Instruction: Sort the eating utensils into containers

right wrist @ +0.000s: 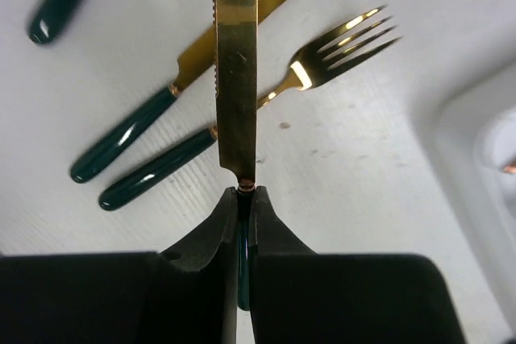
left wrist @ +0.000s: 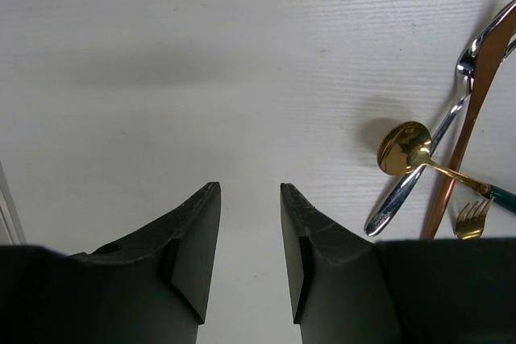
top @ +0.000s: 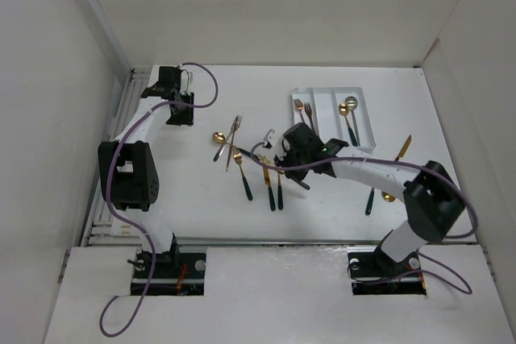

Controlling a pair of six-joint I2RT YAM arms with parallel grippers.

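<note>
Your right claw [right wrist: 240, 195] is clamped on a knife's [right wrist: 236, 62] green handle, its blade jutting over a fork [right wrist: 339, 46] on the counter [right wrist: 347, 167] beside the tray [right wrist: 459, 110], so a thin pinch could let it swivel and catch the tray wall, while your left claw [left wrist: 250, 191] sits narrowly parted and empty.

Your right gripper [right wrist: 242, 195] is clamped on the dark green handle of a slim gold-bladed knife [right wrist: 236, 62], whose blade points away from you. Beneath that blade lie a gold fork [right wrist: 322, 58] with a green handle, its tines to the right, and a second gold knife [right wrist: 121, 138] to the left. Far right of the blade sits a white plastic tray [right wrist: 476, 159].
</note>
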